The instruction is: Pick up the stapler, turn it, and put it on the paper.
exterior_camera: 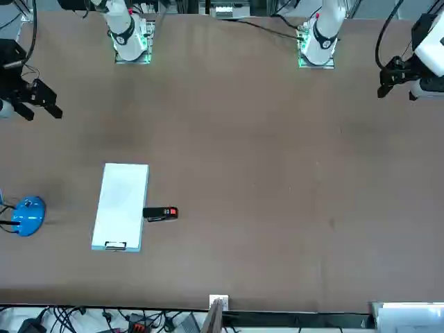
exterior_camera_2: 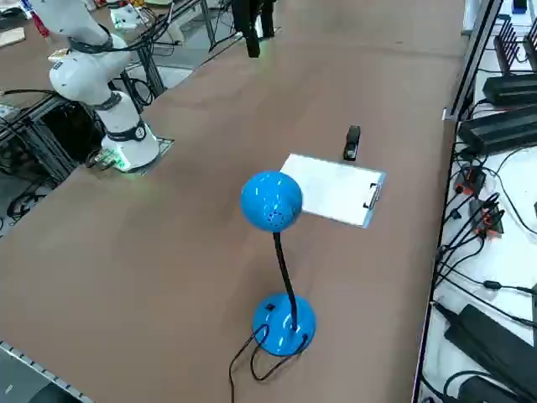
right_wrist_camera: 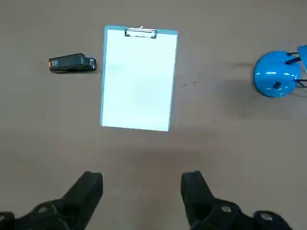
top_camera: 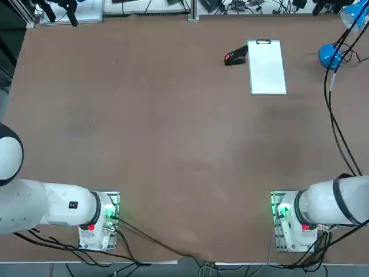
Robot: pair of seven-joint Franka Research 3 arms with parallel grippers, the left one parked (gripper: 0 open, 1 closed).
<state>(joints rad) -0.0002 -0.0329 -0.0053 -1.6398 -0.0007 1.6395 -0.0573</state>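
**End effector high and empty, stapler tight against the paper**

Right end effector (right_wrist_camera: 141,191) hangs well above the brown counter (top_camera: 144,133), its two dark fingers spread wide with nothing between them. The small black stapler with a red patch (top_camera: 235,56) lies just beside the long edge of the white rectangular sheet with a dark metal clip (top_camera: 266,66), near the clip end. A finger coming down on the paper side may land on the sheet and drag it. The blue desk lamp (top_camera: 331,55) stands beyond the paper; its cable could snag a wide swing
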